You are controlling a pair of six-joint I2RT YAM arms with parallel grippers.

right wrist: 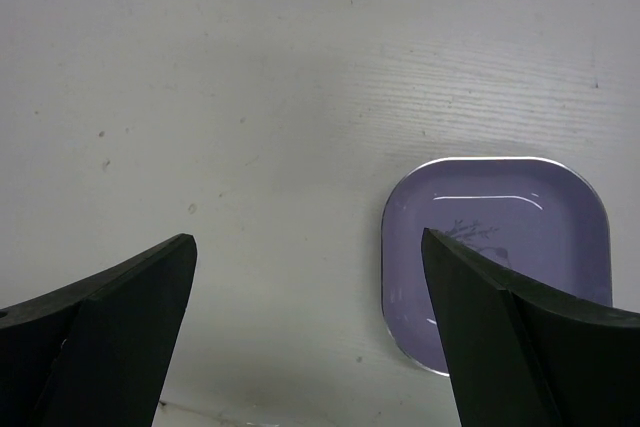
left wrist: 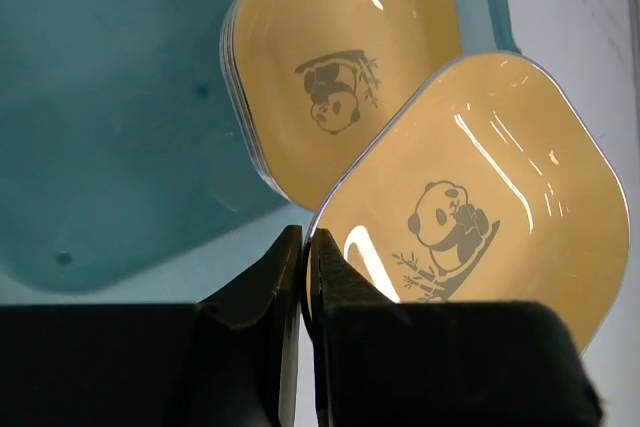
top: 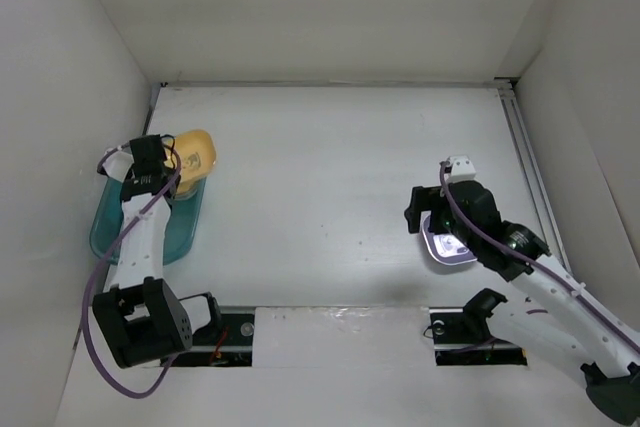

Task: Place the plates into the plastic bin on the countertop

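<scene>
The left gripper [left wrist: 307, 239] is pinching the near rim of a tilted yellow panda plate [left wrist: 480, 197] between almost closed fingers. It is holding the plate over the teal plastic bin [left wrist: 110, 97] at the 9 o'clock side of the white bench [top: 330, 167], apparently to lay it onto a second yellow panda plate [left wrist: 340, 67], whose layered rim hints at an uncountable stack. The right gripper [right wrist: 305, 237] is hovering, fingers spread wide, over a purple plate [right wrist: 495, 247] lying flat at about 4 o'clock, probably lining up a grasp; two yellow plates, one purple and one bin are showing.
</scene>
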